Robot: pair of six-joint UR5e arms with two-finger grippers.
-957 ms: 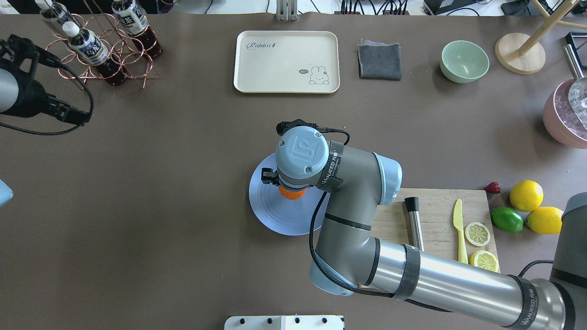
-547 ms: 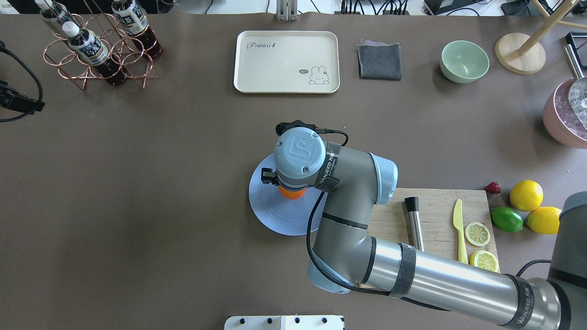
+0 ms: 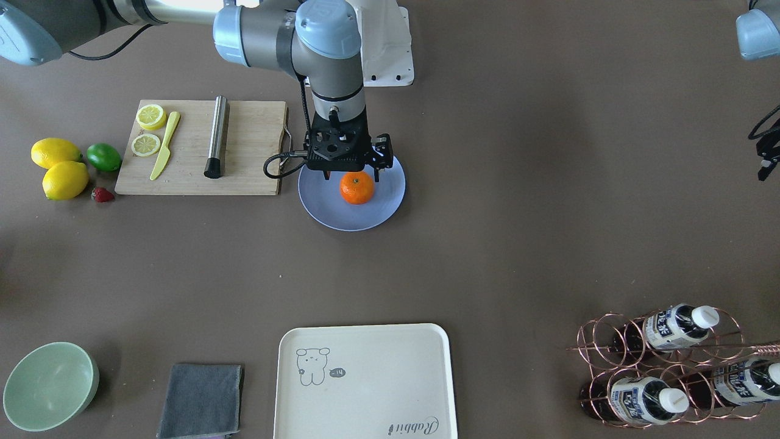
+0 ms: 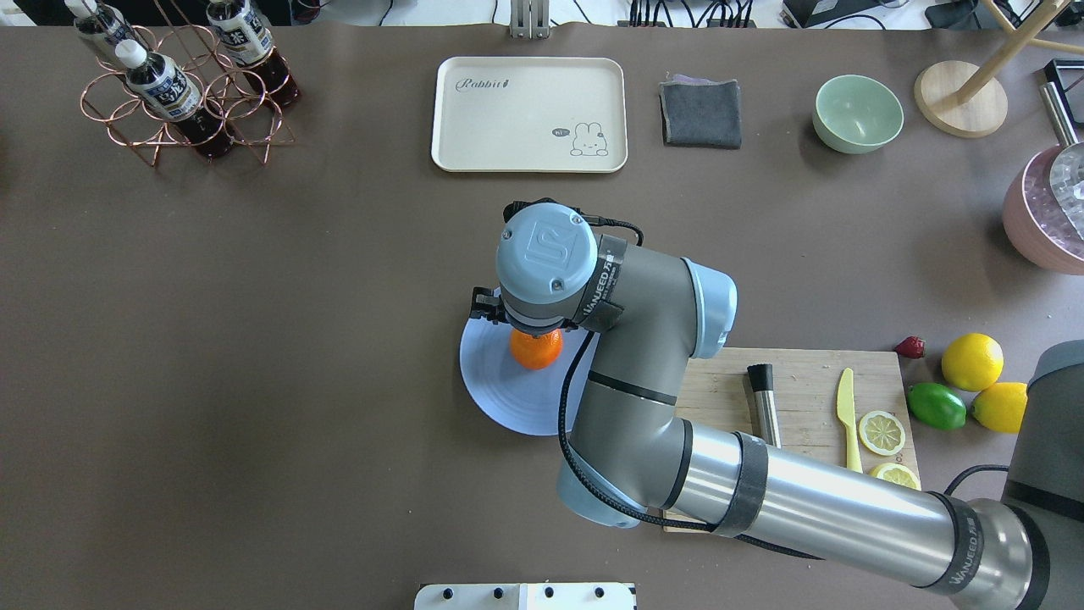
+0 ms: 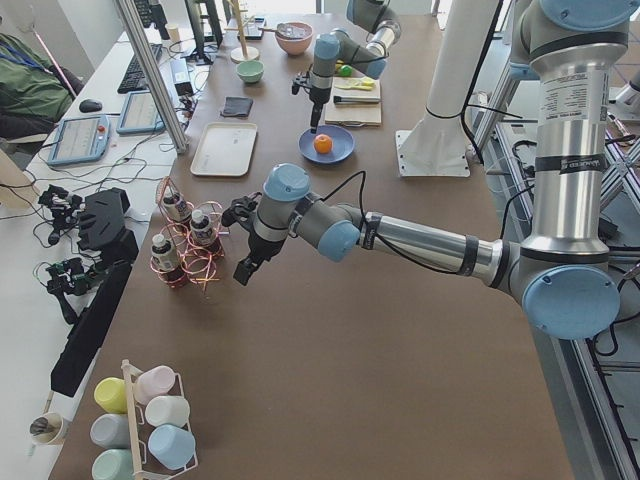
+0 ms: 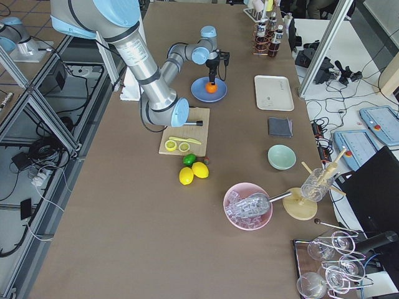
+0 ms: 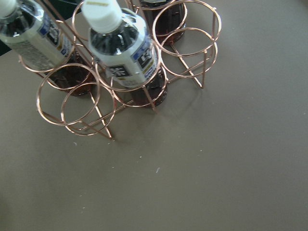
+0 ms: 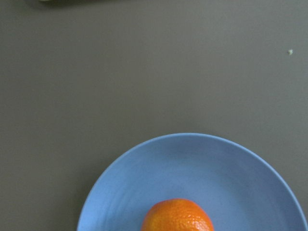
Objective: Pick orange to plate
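Right gripper (image 3: 351, 177), fingers spread and holding nothing, hangs directly above the orange (image 3: 357, 188). The orange rests just beneath the fingertips, near the middle of the plate (image 3: 322, 208). The fruit appears released, so a straight upward retreat should clear it.

A cream tray (image 4: 508, 127), a folded grey cloth (image 4: 700, 113) and a mint-green bowl (image 4: 857, 113) sit in a row — a copper wire rack (image 4: 229, 110) holds bottles (image 4: 161, 87). The cutting board (image 4: 804, 381) carries a yellow knife (image 4: 848, 415), lemon slices (image 4: 882, 432) and what may be a muddler (image 4: 767, 417).
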